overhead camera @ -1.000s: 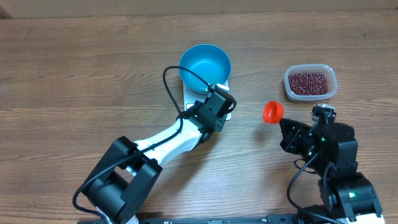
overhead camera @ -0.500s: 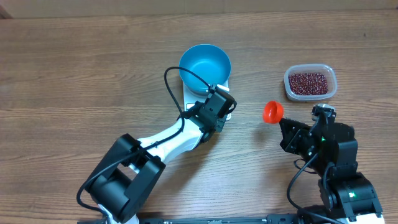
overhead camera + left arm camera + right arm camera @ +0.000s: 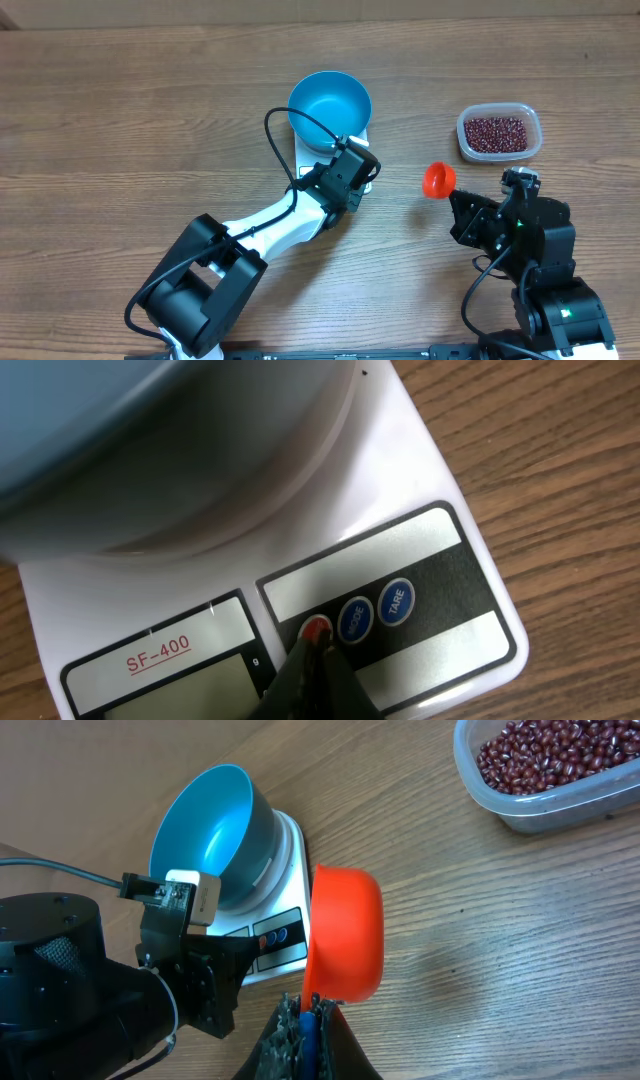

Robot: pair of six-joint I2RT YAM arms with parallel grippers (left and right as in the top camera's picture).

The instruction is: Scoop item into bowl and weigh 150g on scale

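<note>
Blue and deep, the bowl (image 3: 330, 100) sits on the white scale (image 3: 410, 480), just ahead of the left gripper (image 3: 312, 660). It looks empty in the overhead view. That gripper is closed, holding nothing, and its joined fingertips press down on the red button (image 3: 316, 628) of the scale's control strip. Two blue buttons (image 3: 356, 618) lie just to the right of the tips, and the display window (image 3: 190, 695) just to their left, under the label SF-400.

The right gripper (image 3: 305, 1030) is clamped on the blue handle of the orange-red scoop (image 3: 345, 935). The scoop's cup stands directly ahead of the fingers, above the wooden table (image 3: 120, 120), and no beans show in it. The beans (image 3: 495, 132) lie in a clear tub (image 3: 520, 805), ahead and to the right of this gripper and apart from the scoop. The scale and bowl lie ahead and to its left, near the scoop without touching it.
</note>
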